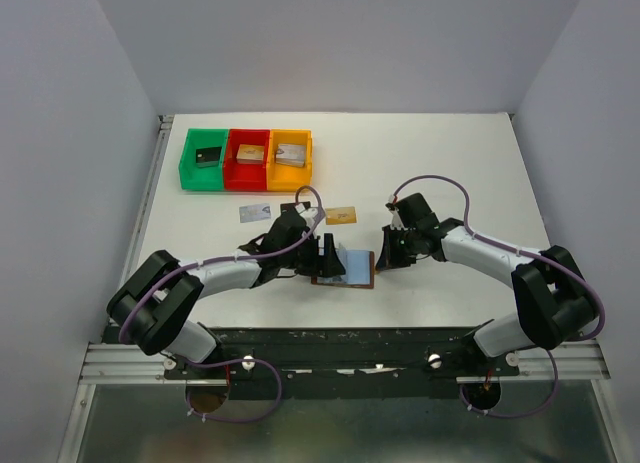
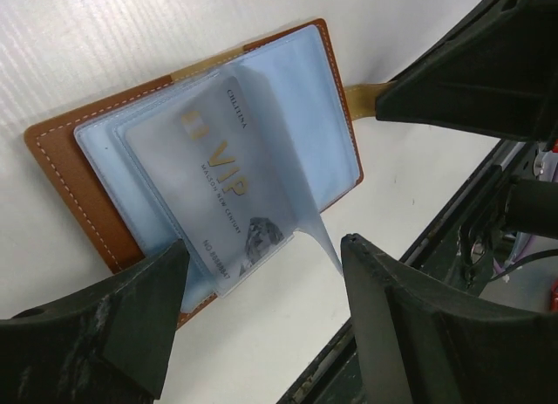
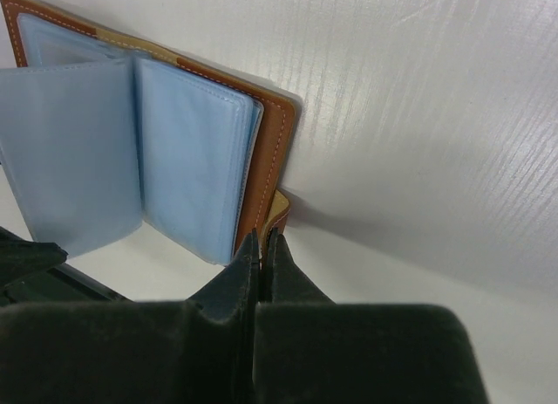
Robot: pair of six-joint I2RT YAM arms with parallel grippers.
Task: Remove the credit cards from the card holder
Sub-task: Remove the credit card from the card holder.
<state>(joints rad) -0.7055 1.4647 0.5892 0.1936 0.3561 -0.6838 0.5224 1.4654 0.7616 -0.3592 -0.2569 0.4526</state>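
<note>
"Where was the card holder [image 1: 355, 268]?"

"Lying open on the table [image 1: 450, 163], near the middle, between the arms. A pale card [image 2: 218, 190] sat in a blue sleeve. A grey card [image 1: 255, 212] and a gold card [image 1: 341, 215] lay just beyond it."

"And the grippers?"

"The left gripper [image 1: 330, 255] hung over the left page with its jaws apart. The right gripper [image 1: 384, 255] had its fingers pressed together at the holder's right edge."

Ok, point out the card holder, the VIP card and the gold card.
card holder [image 2: 77, 179], left wrist view, brown leather cover.
VIP card [image 2: 218, 190], left wrist view, middle of its face.
gold card [image 1: 341, 215], top view, its centre.
</note>
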